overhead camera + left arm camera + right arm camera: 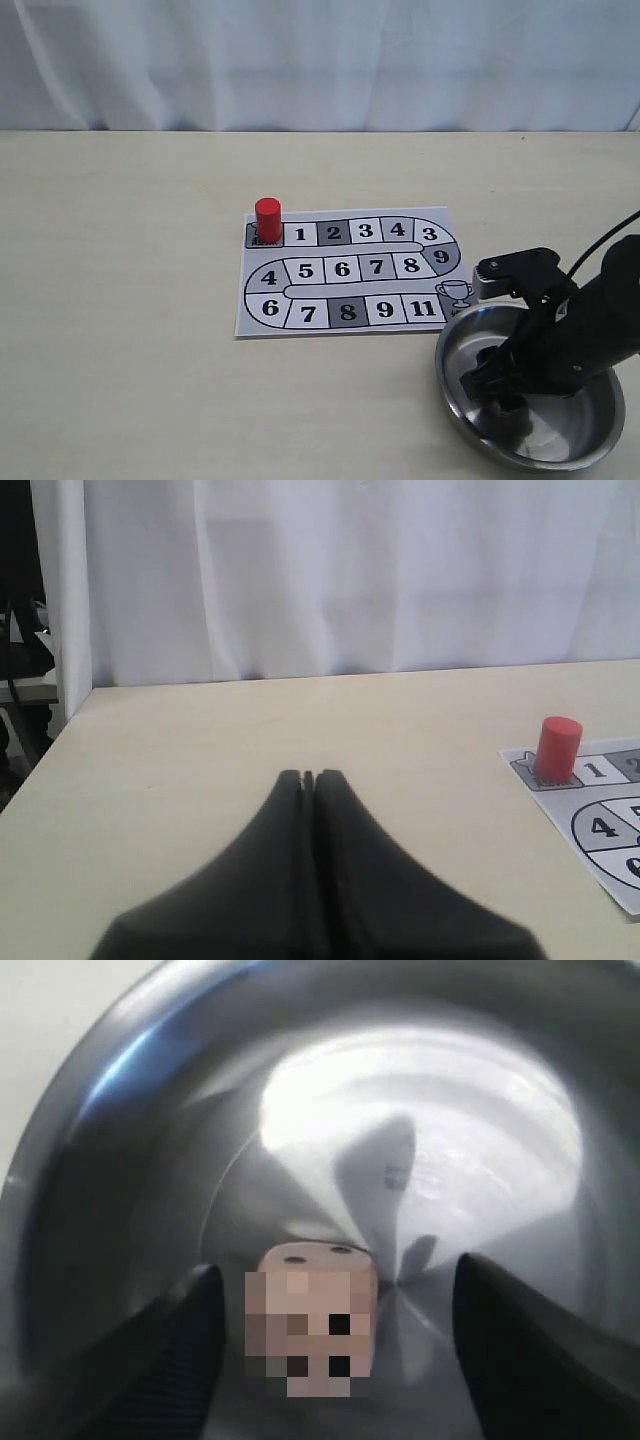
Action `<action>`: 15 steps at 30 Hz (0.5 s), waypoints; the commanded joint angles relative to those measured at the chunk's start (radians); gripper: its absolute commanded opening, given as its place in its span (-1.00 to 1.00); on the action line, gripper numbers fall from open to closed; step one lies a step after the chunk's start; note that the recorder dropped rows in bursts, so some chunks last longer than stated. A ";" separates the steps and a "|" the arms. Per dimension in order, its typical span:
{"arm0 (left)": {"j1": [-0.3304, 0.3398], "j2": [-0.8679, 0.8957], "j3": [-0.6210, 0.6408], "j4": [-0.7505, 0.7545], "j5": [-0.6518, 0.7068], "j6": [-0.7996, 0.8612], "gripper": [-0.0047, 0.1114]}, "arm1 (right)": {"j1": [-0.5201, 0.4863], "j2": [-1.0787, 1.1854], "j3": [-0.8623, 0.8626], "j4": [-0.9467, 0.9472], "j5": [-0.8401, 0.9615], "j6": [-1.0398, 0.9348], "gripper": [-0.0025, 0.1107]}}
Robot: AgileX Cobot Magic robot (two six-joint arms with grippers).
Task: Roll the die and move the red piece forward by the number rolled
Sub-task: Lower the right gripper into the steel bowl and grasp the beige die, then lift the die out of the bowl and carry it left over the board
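No roll yet: beige wooden die (310, 1325) lies in steel bowl (565, 450), 4 o'clock of paper board (345, 287), inside spread right gripper (335, 1290), ungripped. Left gripper (308, 777) closed, empty. Red cylinder piece (268, 218) at board's 10 o'clock corner; move pending.

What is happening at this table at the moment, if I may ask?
The right gripper is down inside the metal bowl, its fingers open on either side of the die, which lies on the bowl's bottom and is not gripped. The left gripper is shut and hangs over the bare table, off to the side of the game board. The red piece stands on the board's start square, beside square 1.
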 commanded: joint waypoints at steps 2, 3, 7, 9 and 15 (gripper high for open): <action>0.000 -0.003 0.003 -0.002 -0.007 0.004 -0.92 | 0.002 0.002 0.003 0.020 -0.018 0.003 -0.13; 0.000 -0.003 0.003 -0.002 -0.007 0.004 -0.92 | 0.002 0.002 0.003 0.020 -0.018 0.003 -0.13; 0.000 -0.003 0.003 -0.002 -0.007 0.004 -0.92 | 0.002 0.002 0.003 0.020 -0.016 0.003 -0.12; 0.000 -0.003 0.003 -0.002 -0.007 0.004 -0.92 | 0.002 0.002 0.003 0.020 -0.013 0.003 -0.12; 0.000 -0.003 0.003 -0.002 -0.007 0.004 -0.92 | 0.002 0.002 0.003 0.020 -0.010 0.003 -0.12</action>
